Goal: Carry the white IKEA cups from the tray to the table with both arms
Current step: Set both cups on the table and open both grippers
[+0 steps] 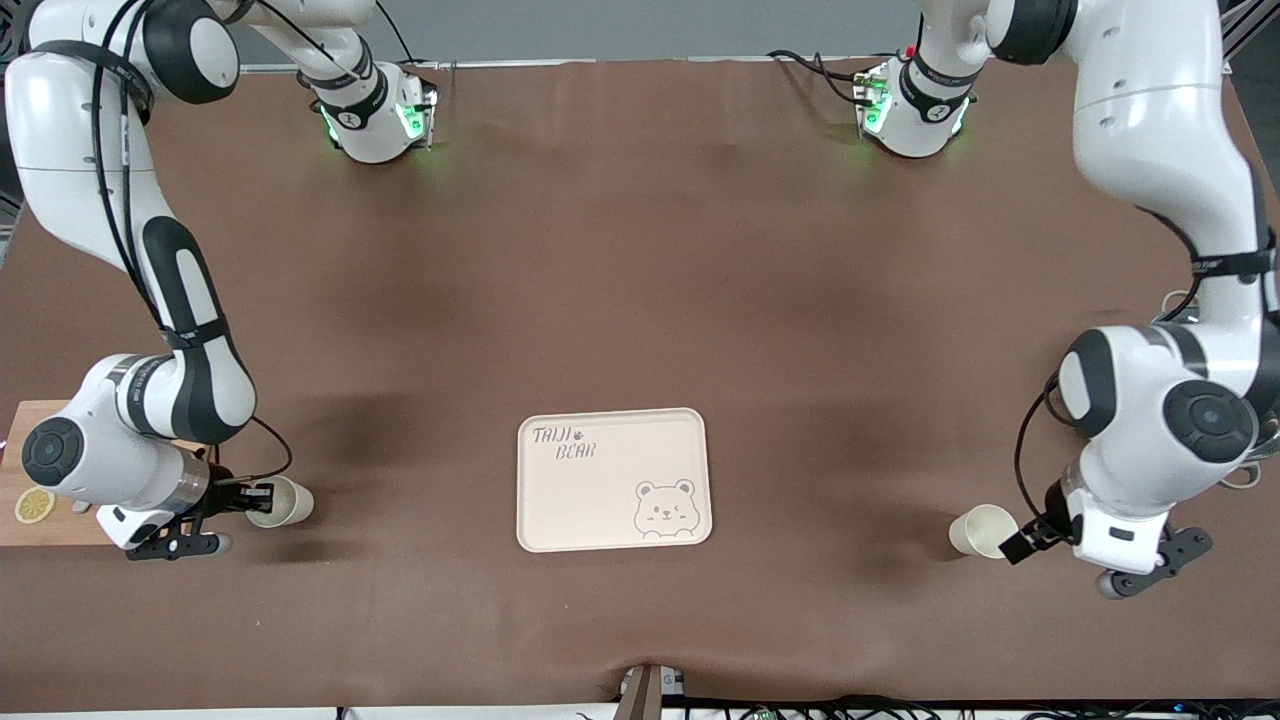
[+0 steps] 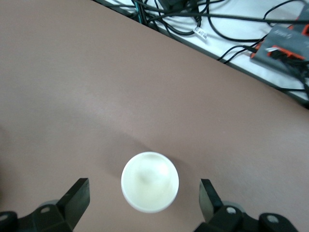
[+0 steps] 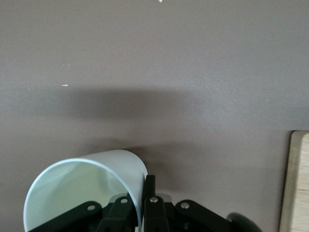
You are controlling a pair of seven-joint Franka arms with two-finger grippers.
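Note:
One white IKEA cup (image 1: 283, 503) is held by my right gripper (image 1: 262, 495) by its rim, tilted, near the right arm's end of the table. In the right wrist view one finger (image 3: 150, 189) lies outside the cup's wall (image 3: 96, 174) and the other inside, so my right gripper (image 3: 143, 195) is shut on it. The other cup (image 1: 982, 530) is near the left arm's end. My left gripper (image 1: 1016, 546) is well above it. In the left wrist view its fingers (image 2: 77, 195) stand wide apart on both sides of the cup's mouth (image 2: 149, 182), not touching; my left gripper (image 2: 144, 194) is open.
A cream tray (image 1: 590, 500) printed with a bear lies between the two cups, near the table's front edge. A wooden board (image 1: 45, 530) with a lemon slice (image 1: 34, 505) lies at the right arm's end, also in the right wrist view (image 3: 299, 179). Cables (image 2: 217, 24) lie past the table's edge.

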